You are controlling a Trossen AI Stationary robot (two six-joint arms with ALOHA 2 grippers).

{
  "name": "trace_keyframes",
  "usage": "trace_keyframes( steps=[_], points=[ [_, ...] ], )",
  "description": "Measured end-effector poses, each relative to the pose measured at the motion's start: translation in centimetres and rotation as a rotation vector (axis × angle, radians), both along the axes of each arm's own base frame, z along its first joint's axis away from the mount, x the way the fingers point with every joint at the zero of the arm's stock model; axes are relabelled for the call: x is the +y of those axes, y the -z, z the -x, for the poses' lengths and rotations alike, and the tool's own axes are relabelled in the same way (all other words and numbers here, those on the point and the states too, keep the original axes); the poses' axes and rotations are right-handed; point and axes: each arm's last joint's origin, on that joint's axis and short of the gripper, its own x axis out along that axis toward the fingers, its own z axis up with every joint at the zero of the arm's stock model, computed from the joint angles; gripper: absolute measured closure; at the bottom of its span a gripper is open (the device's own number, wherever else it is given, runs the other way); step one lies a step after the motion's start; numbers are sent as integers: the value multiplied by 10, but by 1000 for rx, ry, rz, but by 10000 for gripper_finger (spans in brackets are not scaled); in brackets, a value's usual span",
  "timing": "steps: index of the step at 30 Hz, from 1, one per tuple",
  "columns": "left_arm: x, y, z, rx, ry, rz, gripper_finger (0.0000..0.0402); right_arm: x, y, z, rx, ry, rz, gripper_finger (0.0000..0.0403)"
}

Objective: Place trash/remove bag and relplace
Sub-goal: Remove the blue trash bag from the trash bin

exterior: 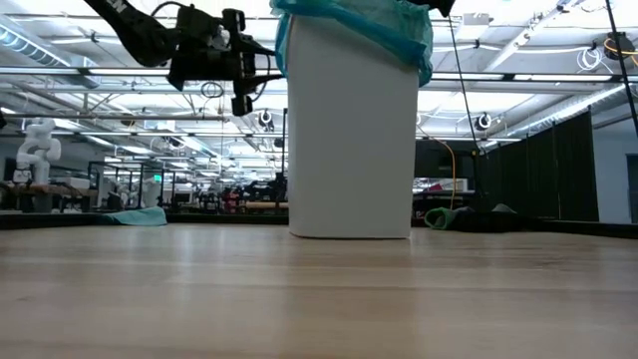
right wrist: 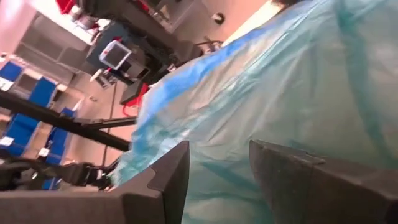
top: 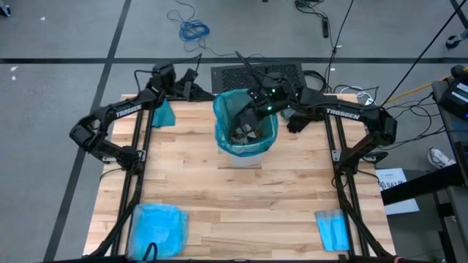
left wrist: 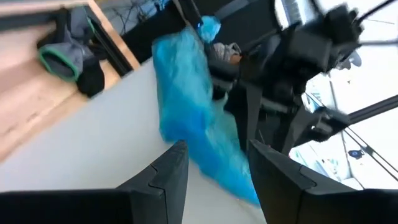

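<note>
High view: the bag (top: 235, 109) lines a white bin (top: 246, 155) at the surface's (top: 241, 204) far middle, trash (top: 243, 134) inside; the right gripper (top: 252, 115) sits over its rim. Low view: the left gripper (exterior: 242, 68) hangs beside the bin. Wrist views: both grippers stand parted, holding nothing.

One bin (top: 247, 150), two arms (top: 117, 113)

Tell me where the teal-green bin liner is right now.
In the high view the teal-green liner lines the white bin at the table's far middle, its rim folded over the bin's top, with the right pincer above its mouth.
</note>
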Motion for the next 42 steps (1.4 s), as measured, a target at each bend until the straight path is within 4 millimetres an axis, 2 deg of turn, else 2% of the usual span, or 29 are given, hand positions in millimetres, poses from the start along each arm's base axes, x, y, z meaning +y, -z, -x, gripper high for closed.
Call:
trace_keyframes(
  steps=[7, 14, 18, 23, 28, 31, 38, 40, 42],
  points=[
    [2, 9, -10, 15, -15, 17, 242, -7, -14, 19, -14, 56, 31, 245],
    [7, 8, -7, 9, -80, 3, 242, -6, -10, 27, 74, 100, 49, 245],
    [14, 2, -5, -12, -114, -29, 242, -8, -6, 21, 80, 133, 69, 245],
    [26, -10, -22, -32, -81, -60, 242, -9, -4, 14, 56, 158, 67, 245],
    [16, -19, -45, -52, 46, -57, 242, 1, -5, 13, 60, 124, 64, 245],
    [11, -20, -49, -60, 65, -80, 242, 6, -16, 29, 79, 153, 96, 248],
    [35, -20, -26, -51, -43, -79, 242, 18, -51, 78, 53, 301, 211, 259],
    [39, -19, -22, -51, -60, -88, 242, 20, -55, 89, 68, 338, 220, 259],
    [42, -17, -23, -52, -68, -104, 242, 21, -52, 96, 141, 379, 227, 259]
  ],
)
